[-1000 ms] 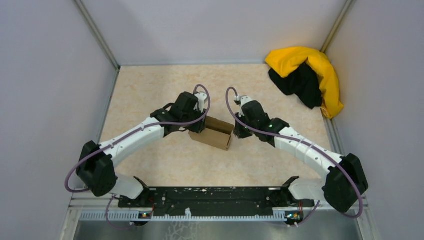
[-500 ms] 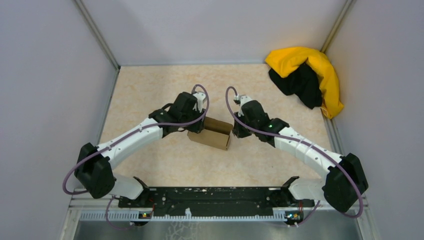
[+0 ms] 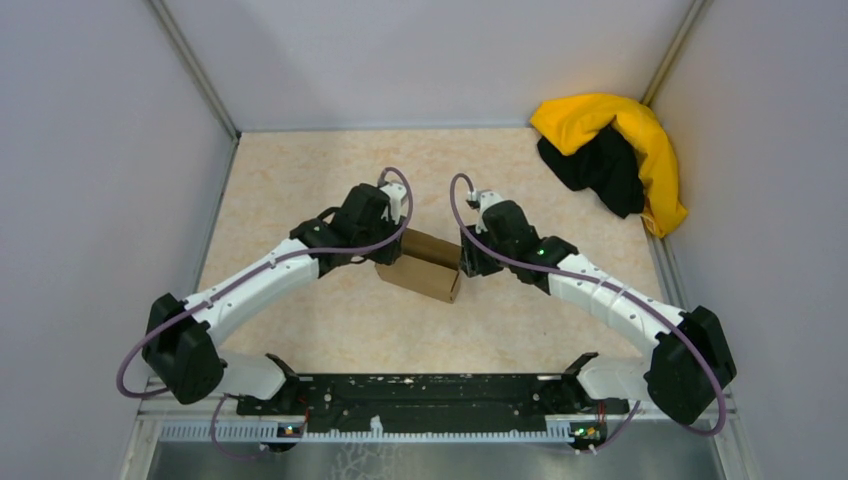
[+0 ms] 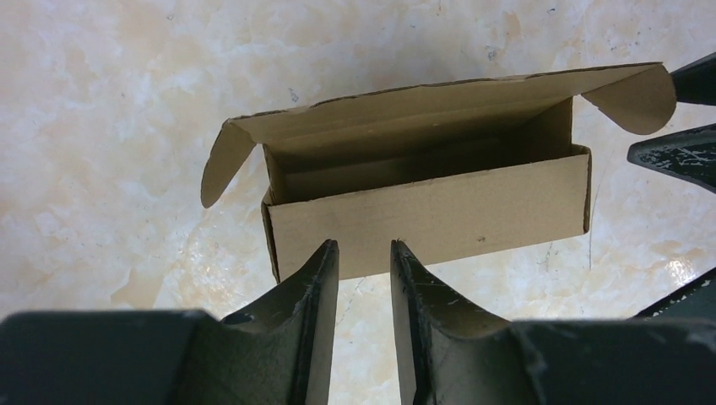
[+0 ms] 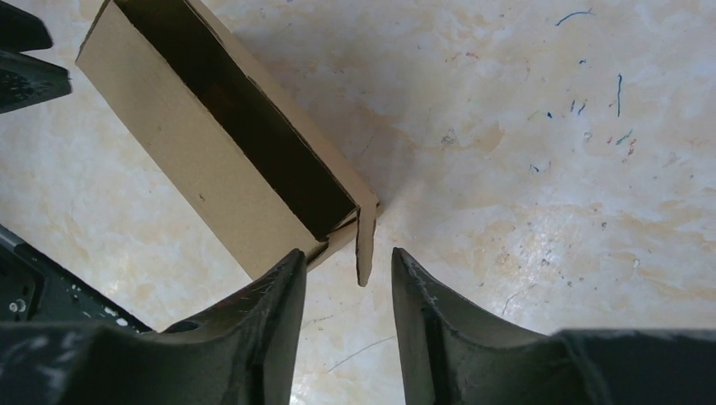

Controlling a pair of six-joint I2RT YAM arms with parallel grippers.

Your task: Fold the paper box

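Note:
The paper box (image 3: pixel 424 264) is a small brown cardboard box standing on the table between my two grippers, its top open. In the left wrist view the paper box (image 4: pixel 431 211) shows its long front wall and its lid flap standing up behind, with rounded ear flaps at both ends. My left gripper (image 4: pixel 365 249) is open, its tips just in front of that wall with nothing between them. My right gripper (image 5: pixel 348 257) is open at the box's end. A small end flap (image 5: pixel 366 240) hangs loose in its gap, touching neither finger.
A yellow-and-black cloth heap (image 3: pixel 615 150) lies in the back right corner. Grey walls close in the beige table (image 3: pixel 300 180) on the left, back and right. The arms' black base rail (image 3: pixel 430 395) runs along the near edge.
My right gripper has opened and let go of the box's end flap. The left arm has drawn slightly back to the left, its jaws a little narrower. The box has barely shifted.

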